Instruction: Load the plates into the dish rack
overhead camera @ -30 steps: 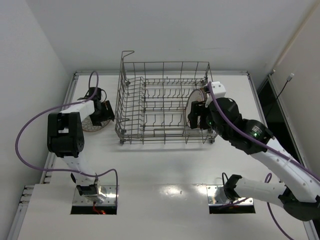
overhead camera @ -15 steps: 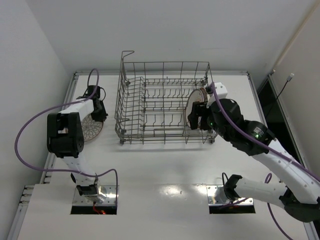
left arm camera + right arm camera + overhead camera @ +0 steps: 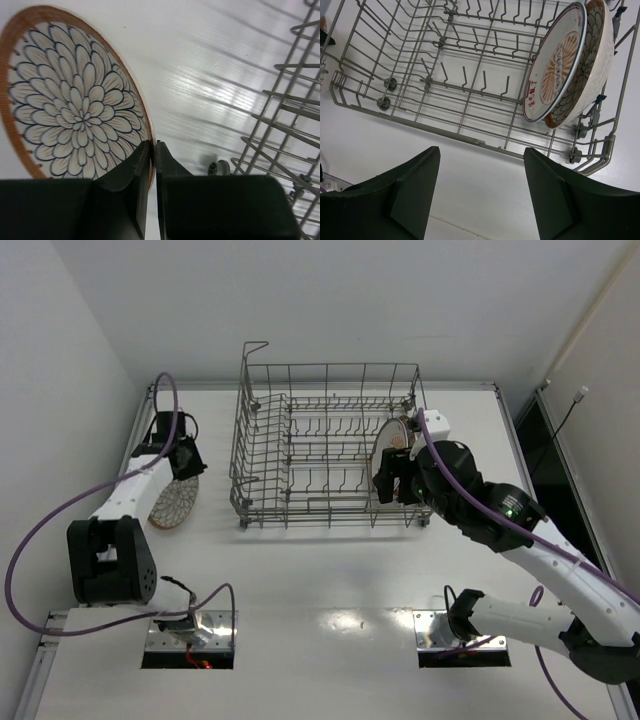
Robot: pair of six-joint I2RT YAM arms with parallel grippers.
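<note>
The left fingers [image 3: 127, 195] pinch the rim of a tilted flower-patterned plate [image 3: 70, 105] beside the dish rack [image 3: 477, 142], while the right fingers [image 3: 412, 192] hang open near two racked plates [image 3: 557, 70].

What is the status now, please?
Left claw shut on flower plate rim, plate tilted. Right claw open, empty, near dish rack. Two plates racked. No obstacle seen.

Sticker [image 3: 532, 102]: white with red characters, on the face of the front plate [image 3: 555, 67] near its lower rim, in the dish rack [image 3: 479, 142] — too small to read.
Centre of that plate: a short column of dark marks [image 3: 560, 55] — not legible.
Other views: no readable text.
</note>
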